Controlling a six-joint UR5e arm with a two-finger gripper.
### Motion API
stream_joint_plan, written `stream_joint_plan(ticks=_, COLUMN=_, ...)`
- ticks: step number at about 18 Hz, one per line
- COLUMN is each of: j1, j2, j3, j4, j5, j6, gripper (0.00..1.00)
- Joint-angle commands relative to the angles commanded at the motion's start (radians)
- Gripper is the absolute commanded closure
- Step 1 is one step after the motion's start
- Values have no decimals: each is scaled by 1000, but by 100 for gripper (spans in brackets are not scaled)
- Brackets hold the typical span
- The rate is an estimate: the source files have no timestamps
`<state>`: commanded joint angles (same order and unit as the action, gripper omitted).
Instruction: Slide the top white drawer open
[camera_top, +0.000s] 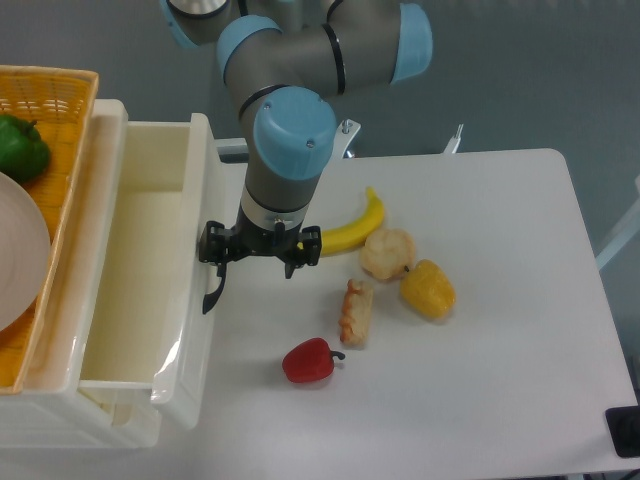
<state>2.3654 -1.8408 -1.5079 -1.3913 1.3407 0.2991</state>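
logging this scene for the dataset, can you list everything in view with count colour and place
top white drawer: 1, cream-white, left of the table, pulled partly out, inside looks empty
black handle: 1, black, on the drawer front, at the gripper
orange wicker basket: 1, orange, on top of the drawer unit, far left
green pepper: 1, green, in the basket
plate: 1, off-white, in the basket, cut off by the left edge
banana: 1, yellow, table centre
pale round food: 1, beige, right of the banana
yellow pepper: 1, yellow, right of the beige item
oblong pastry-like food: 1, tan and orange, below the banana
red pepper: 1, red, front centre
table: 1, white
gripper: 1, black, at the drawer front; grip unclear
arm: 1, grey and blue
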Motion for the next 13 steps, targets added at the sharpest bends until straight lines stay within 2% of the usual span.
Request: stream_joint_plan(ticks=13, j1=67, j2=0, j3=0, j4=-2, j5=-2, j6=67, gripper=0)
